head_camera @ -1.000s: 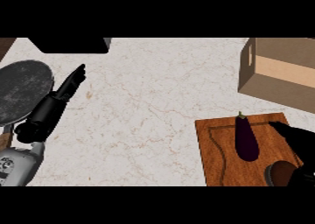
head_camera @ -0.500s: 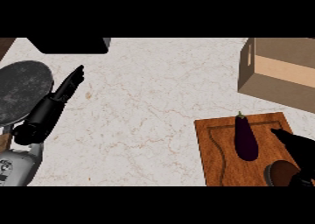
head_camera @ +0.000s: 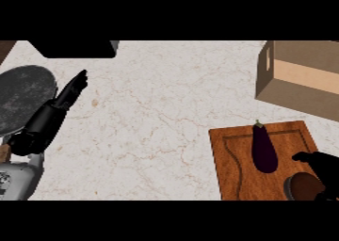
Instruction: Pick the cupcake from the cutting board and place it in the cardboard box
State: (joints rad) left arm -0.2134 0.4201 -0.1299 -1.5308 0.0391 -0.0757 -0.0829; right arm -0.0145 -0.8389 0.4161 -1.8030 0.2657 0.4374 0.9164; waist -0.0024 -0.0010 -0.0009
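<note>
A wooden cutting board lies at the lower right of the counter. On it sit a purple eggplant and, at the board's near edge, the brown cupcake, partly cut off by the view's lower edge. My right hand is over the board's right side, its fingers reaching past the cupcake's far side. The cardboard box stands open at the upper right, beyond the board. My left hand rests at the left with its fingers straight, pointing away from me.
A dark round pan lies at the left edge beside my left forearm. A black object sits at the counter's far edge. Bare marble counter stretches between the pan and the board.
My right hand has slid down and right along the board toward the cupcake. The left arm, the eggplant and the box have not moved.
</note>
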